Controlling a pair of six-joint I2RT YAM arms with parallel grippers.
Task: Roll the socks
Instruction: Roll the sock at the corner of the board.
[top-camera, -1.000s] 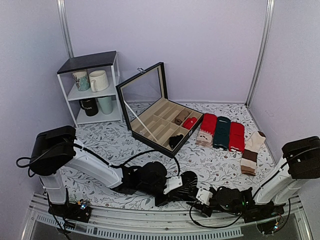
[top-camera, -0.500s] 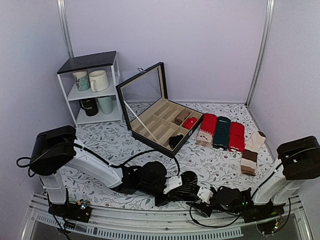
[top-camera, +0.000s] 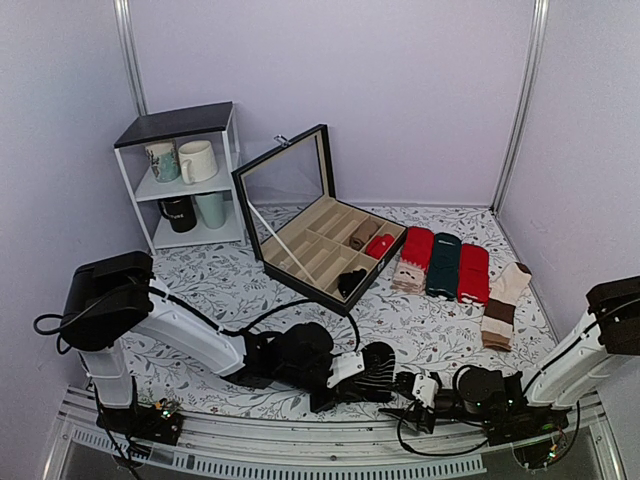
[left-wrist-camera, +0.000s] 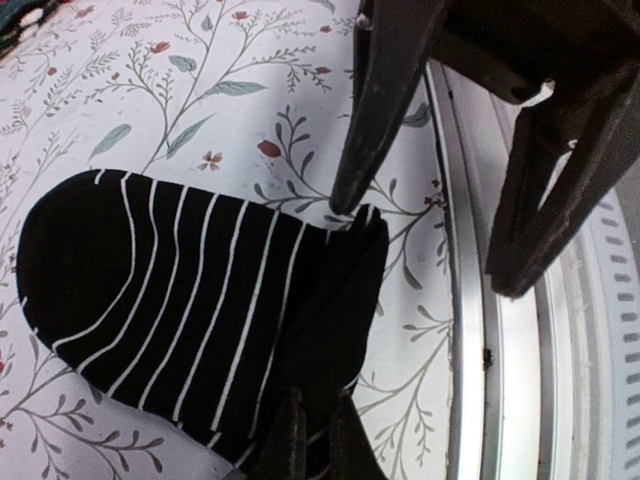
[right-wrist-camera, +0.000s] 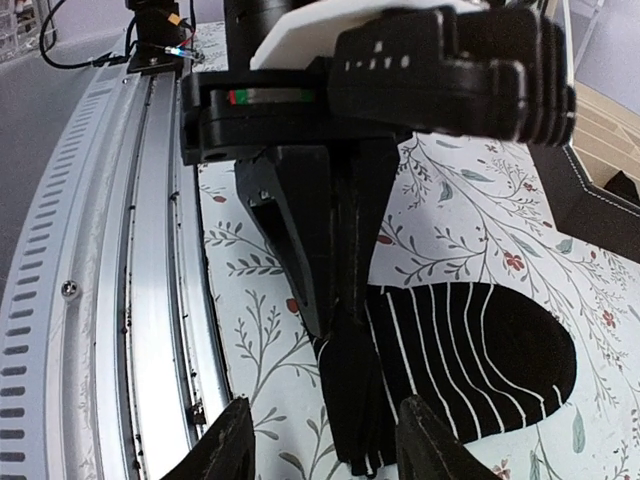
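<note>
Left gripper (right-wrist-camera: 336, 322): closed, pinching the bunched cuff end of the black sock with thin white stripes (left-wrist-camera: 180, 290).
Right gripper (left-wrist-camera: 425, 248): jaws partly open, gripping nothing; it faces the left gripper, one fingertip just beside the sock's pinched edge, contact unclear.
Sock: flat on the white floral-print table cover (left-wrist-camera: 190, 70), rounded toe pointing away from the left gripper's fingers.
Silver metal edge rail (right-wrist-camera: 130, 260): beneath the right gripper.

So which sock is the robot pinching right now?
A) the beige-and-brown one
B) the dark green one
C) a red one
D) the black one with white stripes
D: the left jaws are shut on a fold of the black striped sock.
</note>
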